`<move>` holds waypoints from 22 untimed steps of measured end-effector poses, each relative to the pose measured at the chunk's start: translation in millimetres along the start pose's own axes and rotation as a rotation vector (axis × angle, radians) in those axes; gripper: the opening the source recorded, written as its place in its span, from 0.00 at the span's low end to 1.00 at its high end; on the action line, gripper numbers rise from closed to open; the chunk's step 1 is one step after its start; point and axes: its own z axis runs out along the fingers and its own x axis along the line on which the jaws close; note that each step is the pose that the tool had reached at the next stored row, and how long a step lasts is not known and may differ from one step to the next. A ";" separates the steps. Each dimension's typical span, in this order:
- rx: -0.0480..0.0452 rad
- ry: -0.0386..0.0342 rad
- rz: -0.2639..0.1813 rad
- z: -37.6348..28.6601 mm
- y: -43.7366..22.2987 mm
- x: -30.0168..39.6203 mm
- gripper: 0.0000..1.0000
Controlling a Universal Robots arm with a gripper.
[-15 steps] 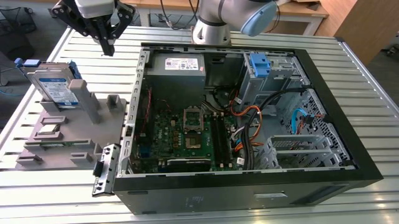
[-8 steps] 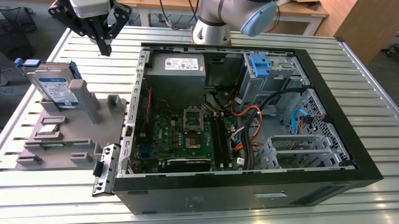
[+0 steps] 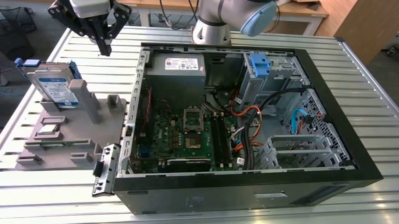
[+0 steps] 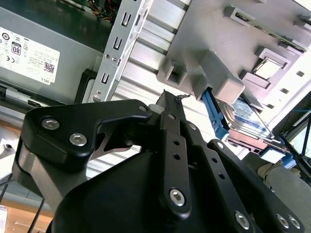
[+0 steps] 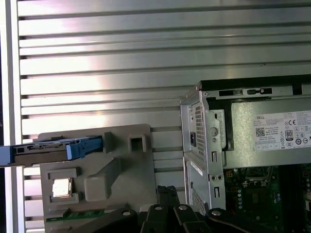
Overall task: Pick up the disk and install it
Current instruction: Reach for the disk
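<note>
Exterior view: gripper hangs over the table w/ fingers closed on nothing, near but apart from the disk standing upright in the grey holder; best approach, imo, is opening wide, squaring to its flat sides & descending straight.

A ribbed aluminium table carries an open computer case and, just beside it, a grey fixture block.

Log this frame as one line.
hand: shut, holding nothing | disk: upright in grey fixture, not grasped | case: open, disk not installed
</note>
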 end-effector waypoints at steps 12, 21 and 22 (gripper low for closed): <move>-0.0001 0.0000 0.000 0.3 -1.5 19.6 0.11; -0.0001 -0.0002 0.000 0.5 -3.5 46.0 0.11; 0.0000 -0.0002 0.000 0.6 -3.7 49.0 0.11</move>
